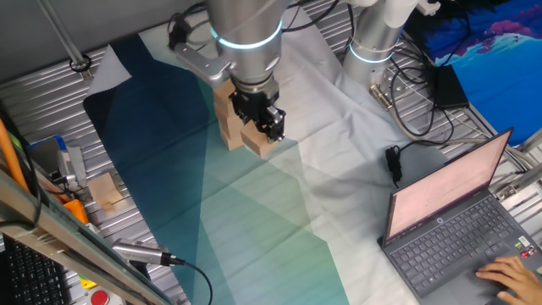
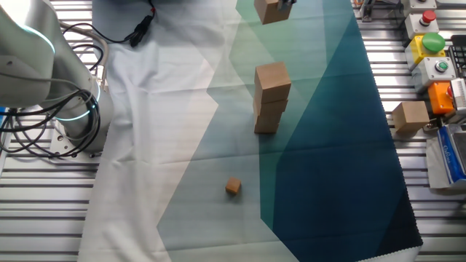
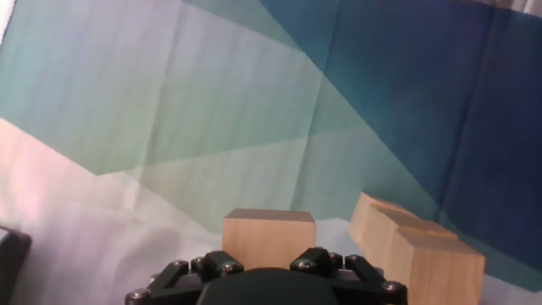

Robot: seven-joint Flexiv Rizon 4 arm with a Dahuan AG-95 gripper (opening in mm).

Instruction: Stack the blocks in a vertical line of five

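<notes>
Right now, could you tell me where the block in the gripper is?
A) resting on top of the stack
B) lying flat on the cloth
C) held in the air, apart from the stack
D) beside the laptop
C: the gripper holds a block in the air, clear of the stack and the cloth.

A metal table (image 1: 51, 72) with a ribbed, slatted top is covered by a creased cloth (image 1: 254, 220) printed in white, pale green and deep teal patches. An open laptop (image 1: 461, 224) sits at one edge, a person's hand (image 1: 511, 275) on its keyboard, with black cables (image 1: 415, 102) looped nearby. On the opposite side stands a control box with coloured buttons (image 2: 431, 44).
</notes>
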